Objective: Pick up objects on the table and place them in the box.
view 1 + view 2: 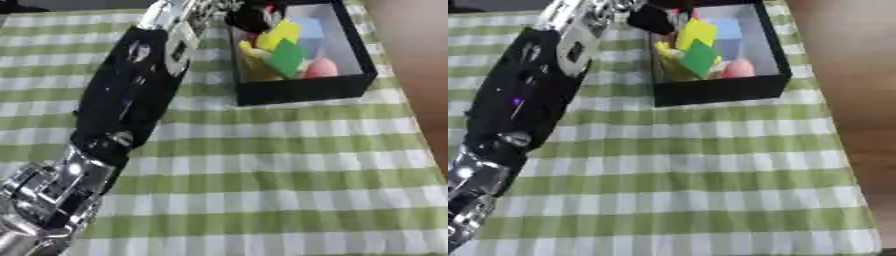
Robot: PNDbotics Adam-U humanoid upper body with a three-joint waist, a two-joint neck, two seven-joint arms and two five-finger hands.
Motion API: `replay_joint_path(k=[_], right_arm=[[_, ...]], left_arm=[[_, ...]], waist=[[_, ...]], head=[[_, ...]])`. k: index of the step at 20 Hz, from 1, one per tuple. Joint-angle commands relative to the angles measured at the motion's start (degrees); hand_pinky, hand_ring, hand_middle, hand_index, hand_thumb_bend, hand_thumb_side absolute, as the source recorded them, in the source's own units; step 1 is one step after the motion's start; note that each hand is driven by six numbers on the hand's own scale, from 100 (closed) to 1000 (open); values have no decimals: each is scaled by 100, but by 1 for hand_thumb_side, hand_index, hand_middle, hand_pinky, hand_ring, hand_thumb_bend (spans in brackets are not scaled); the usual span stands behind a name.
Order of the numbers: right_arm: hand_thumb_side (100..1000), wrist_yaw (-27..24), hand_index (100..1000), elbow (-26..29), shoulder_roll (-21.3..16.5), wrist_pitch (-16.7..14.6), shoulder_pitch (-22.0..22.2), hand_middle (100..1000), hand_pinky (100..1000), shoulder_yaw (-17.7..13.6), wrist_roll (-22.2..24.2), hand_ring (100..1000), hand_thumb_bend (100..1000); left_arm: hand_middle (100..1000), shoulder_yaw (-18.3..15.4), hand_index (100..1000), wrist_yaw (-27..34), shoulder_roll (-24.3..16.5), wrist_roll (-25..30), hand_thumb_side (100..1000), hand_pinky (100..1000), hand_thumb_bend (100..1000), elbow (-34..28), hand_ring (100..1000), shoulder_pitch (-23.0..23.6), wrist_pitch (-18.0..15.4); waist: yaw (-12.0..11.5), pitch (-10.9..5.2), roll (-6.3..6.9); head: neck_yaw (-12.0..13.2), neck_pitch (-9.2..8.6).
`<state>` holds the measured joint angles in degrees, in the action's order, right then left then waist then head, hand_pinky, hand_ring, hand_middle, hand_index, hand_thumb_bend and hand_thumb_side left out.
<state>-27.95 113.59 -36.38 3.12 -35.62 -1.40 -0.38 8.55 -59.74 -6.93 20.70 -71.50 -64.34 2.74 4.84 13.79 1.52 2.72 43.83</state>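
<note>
A black box (302,91) with a pale inside stands at the far right of the table. In it lie a yellow block (280,34), a green block (287,57), a light blue block (311,30), a pink rounded thing (322,68) and something red at the back. My left arm (131,95) runs from the lower left up to the box. My left hand (248,19) hangs dark over the box's far left corner. Its fingers blur into the box wall, and whether it holds anything is hidden. No right hand shows.
A green and white checked cloth (280,175) covers the table. The table's right edge runs close beside the box, with brown floor (420,50) beyond it. No loose objects show on the cloth in front of the box.
</note>
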Motion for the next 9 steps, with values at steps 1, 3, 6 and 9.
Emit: replay_joint_path(k=[1, 3, 6, 9], right_arm=[[280, 7, 770, 100, -206, -18, -7, 594, 930, -98, -40, 721, 100], [286, 23, 769, 100, -218, -13, 43, 593, 930, -111, -59, 721, 100], [293, 45, 769, 100, -228, -3, 118, 592, 930, -132, -92, 720, 100], [296, 64, 769, 100, -235, 3, 186, 591, 930, -151, -117, 719, 100]], left_arm=[[805, -271, 882, 290, -215, -283, 720, 812, 100, -549, 802, 27, 183], [801, -323, 883, 463, -321, -457, 738, 801, 100, -831, 795, 153, 303], [790, -392, 876, 722, -522, -716, 736, 784, 100, -1252, 782, 380, 499], [783, -416, 867, 977, -734, -970, 723, 777, 100, -1666, 775, 668, 712]], waist=[[-30, -245, -31], [-69, -254, -36], [-129, -267, -46], [-179, -286, -50]], head=[[-187, 29], [-293, 29], [-421, 29], [-507, 29]])
